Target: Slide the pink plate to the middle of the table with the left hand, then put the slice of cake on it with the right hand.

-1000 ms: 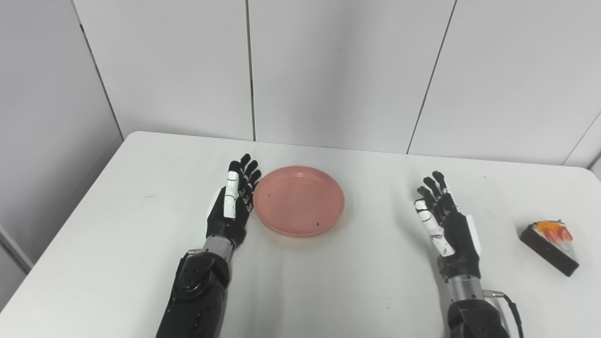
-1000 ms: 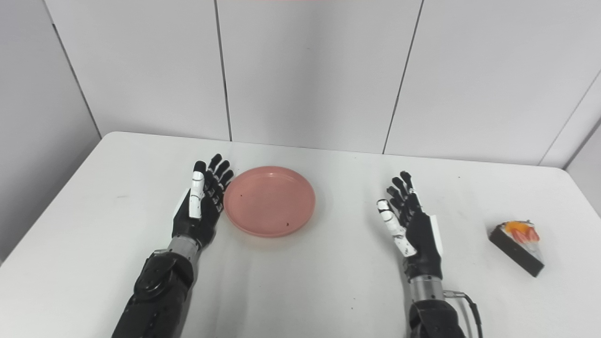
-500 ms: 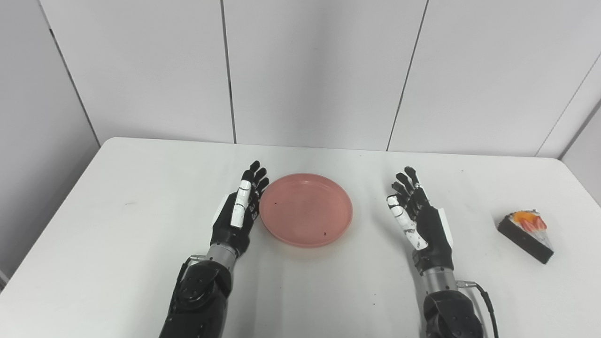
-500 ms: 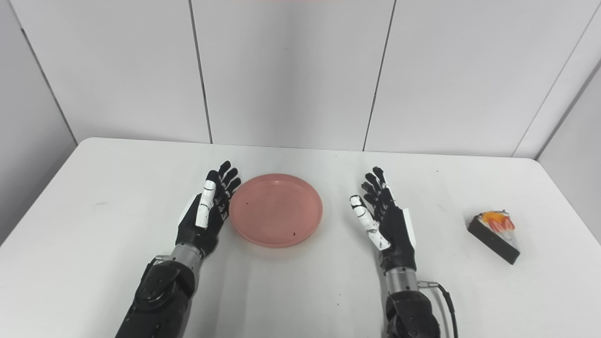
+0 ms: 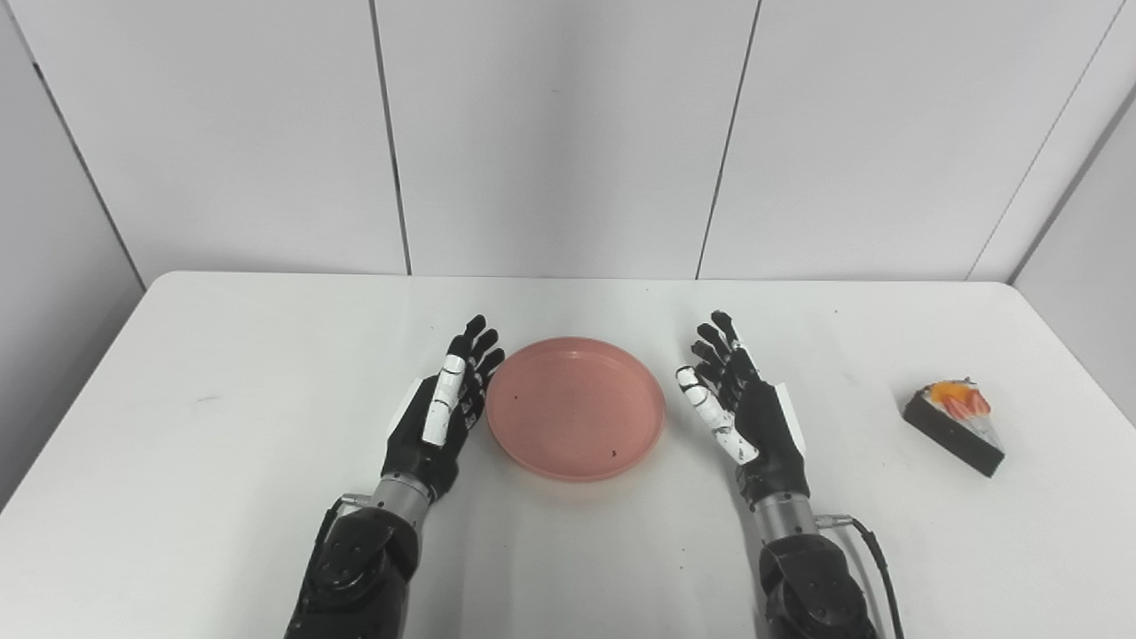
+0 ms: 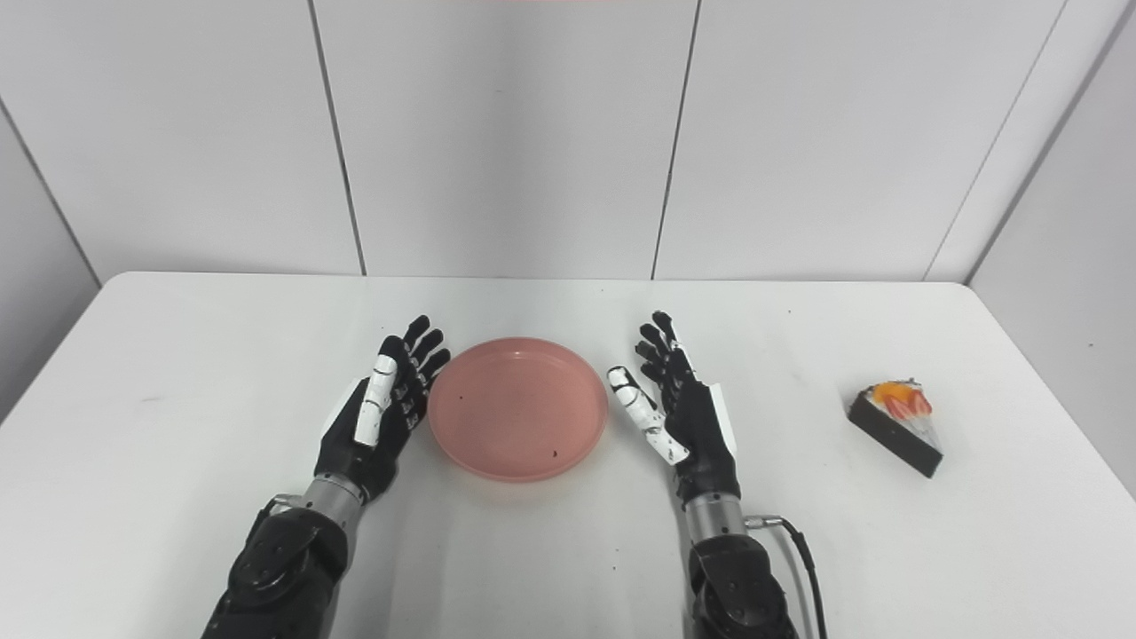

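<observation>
An empty pink plate [image 5: 575,410] lies flat near the middle of the white table [image 5: 222,426]. My left hand [image 5: 439,413] is open and stands on edge, its palm and fingers against the plate's left rim. My right hand [image 5: 745,413] is also open, palm facing left, a short gap from the plate's right rim and holding nothing. The slice of cake [image 5: 957,428], dark with a white side and orange and red fruit on top, sits alone far to the right, well away from both hands.
Grey wall panels [image 5: 550,133] rise just behind the table's far edge. The table's right edge runs close behind the cake. A black cable [image 5: 879,555] hangs from my right forearm.
The camera has swung right, shifting the whole picture. Against the table, my left hand has pushed the plate rightward, nearer the cake and my right hand. Both hands stay open.
</observation>
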{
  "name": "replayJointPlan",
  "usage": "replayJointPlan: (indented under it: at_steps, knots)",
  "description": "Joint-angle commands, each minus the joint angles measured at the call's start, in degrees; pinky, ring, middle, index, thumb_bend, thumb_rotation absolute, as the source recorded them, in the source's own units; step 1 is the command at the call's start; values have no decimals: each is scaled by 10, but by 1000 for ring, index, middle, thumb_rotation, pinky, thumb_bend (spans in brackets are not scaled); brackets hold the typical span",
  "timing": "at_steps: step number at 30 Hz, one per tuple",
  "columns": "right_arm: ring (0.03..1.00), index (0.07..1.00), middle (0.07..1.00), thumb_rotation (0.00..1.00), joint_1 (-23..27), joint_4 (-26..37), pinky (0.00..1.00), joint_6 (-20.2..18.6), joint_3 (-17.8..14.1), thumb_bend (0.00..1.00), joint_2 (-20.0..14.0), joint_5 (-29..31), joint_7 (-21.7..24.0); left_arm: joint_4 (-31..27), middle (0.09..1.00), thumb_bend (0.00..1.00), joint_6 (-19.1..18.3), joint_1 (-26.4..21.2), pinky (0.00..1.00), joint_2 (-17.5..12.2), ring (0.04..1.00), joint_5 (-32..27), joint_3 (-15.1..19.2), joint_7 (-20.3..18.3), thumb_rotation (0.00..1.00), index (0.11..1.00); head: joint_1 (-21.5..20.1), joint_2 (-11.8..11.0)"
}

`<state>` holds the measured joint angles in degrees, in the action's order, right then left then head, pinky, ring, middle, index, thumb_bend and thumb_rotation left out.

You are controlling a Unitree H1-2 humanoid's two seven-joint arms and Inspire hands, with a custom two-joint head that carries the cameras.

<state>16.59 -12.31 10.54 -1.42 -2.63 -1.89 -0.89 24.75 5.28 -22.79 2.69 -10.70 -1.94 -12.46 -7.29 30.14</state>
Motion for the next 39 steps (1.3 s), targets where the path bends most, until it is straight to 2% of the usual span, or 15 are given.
replayJointPlan:
  at_steps: [1,9,12,17,18,21,22,25,30,34,36,39]
  knots:
    - [892,936,909,600,-4,3,898,0,5,489,9,-5,-5,24,982,744,10,34,960,6,967,5,-9,-10,949,971,0,0]
    - [876,912,890,595,-1,-2,871,6,7,475,8,-21,-12,52,988,717,41,32,953,6,970,14,-13,-18,972,981,5,-6]
    - [861,908,882,575,5,-14,847,27,6,482,4,-35,-22,67,998,718,54,27,976,4,980,18,-16,-19,987,994,6,-7]
    - [810,872,864,587,28,-40,782,63,-9,534,-17,-68,-60,110,1000,688,113,16,997,5,999,39,-20,-8,1000,1000,3,-12]
    - [807,863,857,533,33,-43,778,66,-14,565,-20,-65,-64,114,1000,702,116,14,999,5,1000,40,-20,-6,1000,1000,3,-12]
    - [802,859,844,500,41,-17,760,39,-22,590,-38,-94,-79,118,1000,720,123,13,1000,8,1000,43,-18,2,1000,1000,1,-11]
    - [795,852,834,460,43,-11,741,37,-25,590,-43,-104,-87,118,1000,728,127,14,1000,8,1000,43,-17,3,1000,1000,0,-10]
    - [790,849,823,393,50,-13,717,56,-36,582,-64,-122,-108,119,1000,741,135,14,1000,10,1000,50,-17,15,1000,1000,-2,-10]
    - [820,866,837,350,62,-8,763,42,-54,576,-105,-158,-135,115,1000,727,136,16,1000,10,1000,66,-18,30,1000,1000,-10,-9]
    - [810,851,827,405,67,47,752,-34,-73,607,-147,-190,-129,117,1000,721,120,10,1000,9,1000,65,-17,31,1000,1000,-17,-9]
    - [803,837,813,432,68,77,754,-72,-80,657,-169,-195,-111,119,1000,711,112,7,1000,9,1000,63,-14,34,1000,1000,-26,-9]
    - [805,829,809,483,70,121,745,-144,-81,682,-205,-213,-75,115,1000,687,95,5,1000,10,1000,51,-5,33,1000,1000,-45,-10]
